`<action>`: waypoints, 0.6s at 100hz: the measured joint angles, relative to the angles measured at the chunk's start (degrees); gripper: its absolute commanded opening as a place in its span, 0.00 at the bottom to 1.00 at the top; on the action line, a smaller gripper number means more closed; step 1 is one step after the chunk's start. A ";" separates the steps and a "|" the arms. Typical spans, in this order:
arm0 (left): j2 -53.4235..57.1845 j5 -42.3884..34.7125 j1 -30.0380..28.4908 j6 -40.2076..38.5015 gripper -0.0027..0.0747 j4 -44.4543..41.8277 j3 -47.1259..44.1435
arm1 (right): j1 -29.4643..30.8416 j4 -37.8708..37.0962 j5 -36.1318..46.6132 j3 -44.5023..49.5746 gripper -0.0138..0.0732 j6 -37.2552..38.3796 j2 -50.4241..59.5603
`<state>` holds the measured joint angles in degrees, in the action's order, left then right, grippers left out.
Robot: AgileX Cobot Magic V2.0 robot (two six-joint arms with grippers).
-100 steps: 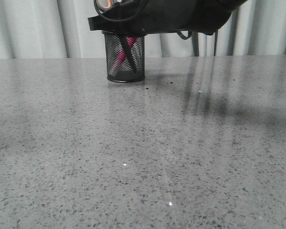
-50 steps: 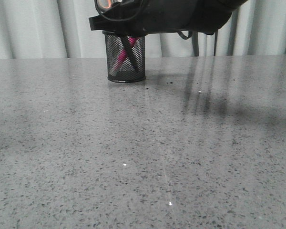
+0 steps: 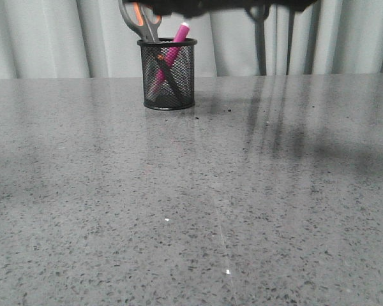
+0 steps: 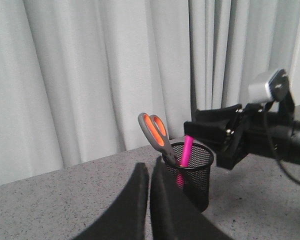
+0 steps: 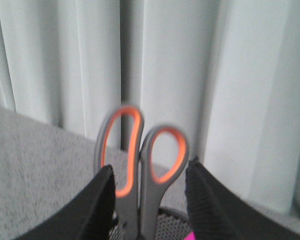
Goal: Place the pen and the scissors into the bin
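Scissors (image 5: 140, 165) handles upright between parted fingers (image 5: 97, 210) — curtain (image 5: 230, 75) behind

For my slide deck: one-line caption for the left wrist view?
Scissors and pink pen stand in the mesh bin beside the right gripper.

— What kind of premises is indicated?
— A staged test or lab setting is suggested: a grey speckled table (image 3: 191, 191) is backed by plain pale curtains (image 3: 51, 38).
— Any furnishings noted?
— Only desk stationery in a mesh bin (image 3: 168, 83) is seen.
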<state>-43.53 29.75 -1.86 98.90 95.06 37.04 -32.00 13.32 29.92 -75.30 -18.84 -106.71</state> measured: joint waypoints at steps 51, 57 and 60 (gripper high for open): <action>0.41 -6.55 0.00 0.00 0.01 -2.98 -1.85 | 12.08 0.13 -1.36 33.31 0.07 -5.56 44.49; 1.16 -6.72 0.00 0.00 0.01 -2.02 -3.37 | 13.32 0.13 -2.94 37.99 0.07 -5.56 51.33; 1.73 -6.85 0.00 0.00 0.01 -1.80 -4.59 | 14.02 0.13 -3.54 40.16 0.07 -5.56 54.52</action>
<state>-41.80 22.89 -1.86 98.90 93.26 32.46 -17.98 13.45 26.38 -35.14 -24.40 -52.18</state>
